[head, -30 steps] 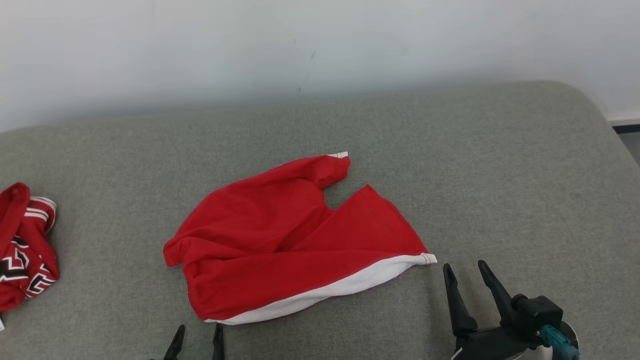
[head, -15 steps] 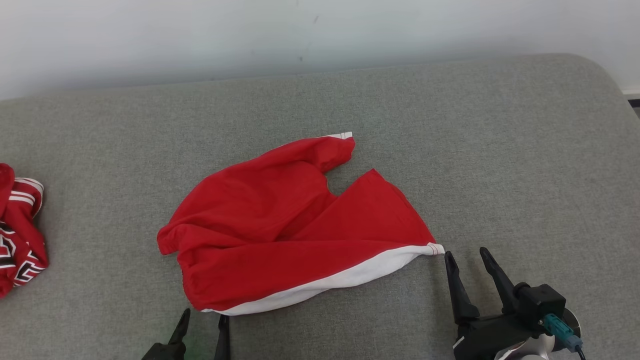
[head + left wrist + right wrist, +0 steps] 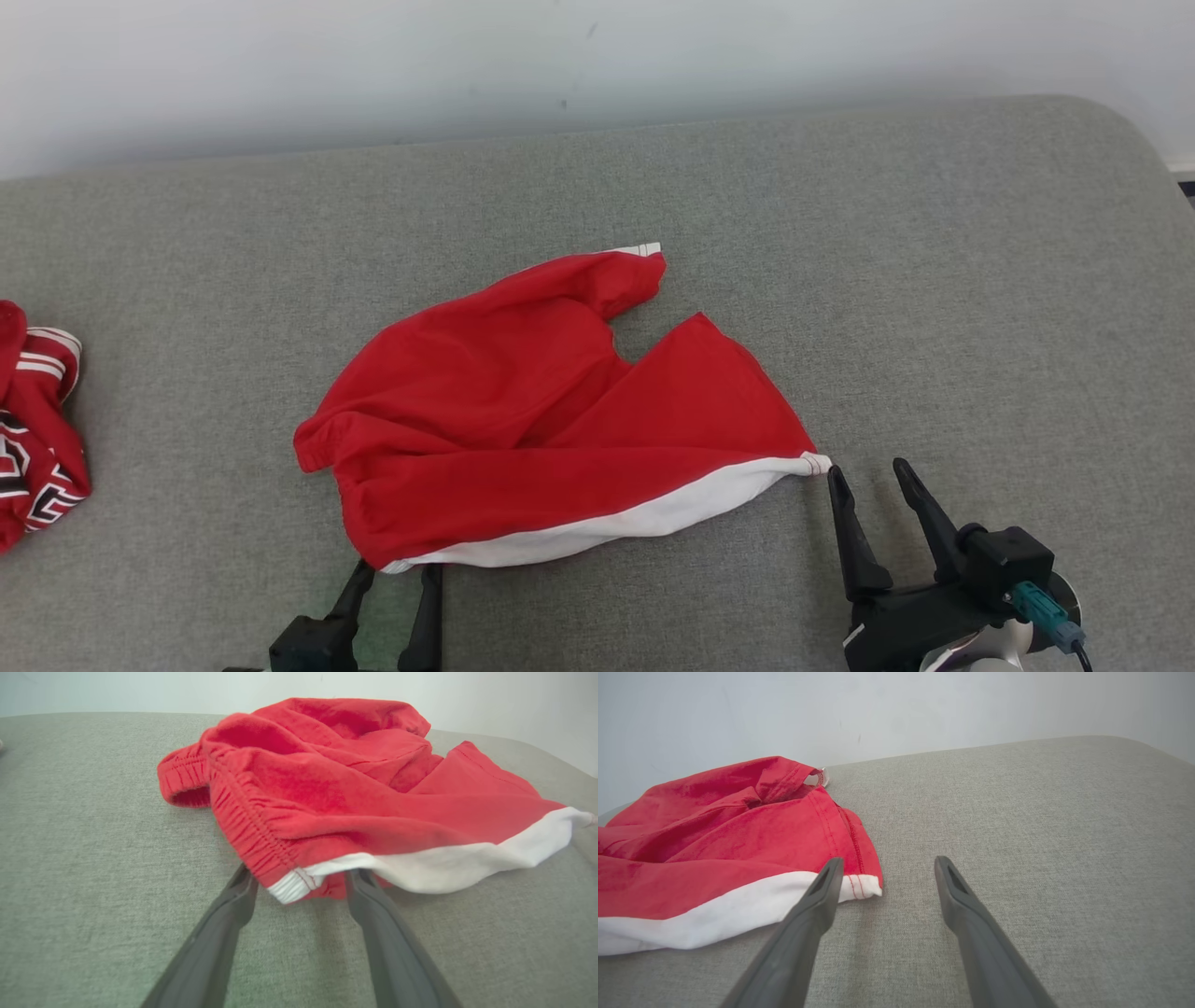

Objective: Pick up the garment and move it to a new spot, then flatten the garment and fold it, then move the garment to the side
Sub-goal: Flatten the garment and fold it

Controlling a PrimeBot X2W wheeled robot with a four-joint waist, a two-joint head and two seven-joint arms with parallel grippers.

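Grey fabric surface [image 3: 934, 280] meets pale wall [image 3: 373, 65]; red garment [image 3: 523, 420] atop.

soft cloth garment [image 3: 523, 420], coarse woven cushion [image 3: 934, 280] — matt, smooth dark plastic fingers [image 3: 219, 933]

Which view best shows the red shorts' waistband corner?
Left wrist view: the waistband corner lies close up between the left gripper's open fingers. Head view shows it small; right wrist view shows the shorts' opposite hem corner.

Grey fabric surface [image 3: 934, 280]; red shorts [image 3: 523, 420] lie mid-surface; patterned red garment [image 3: 37, 439] at left edge
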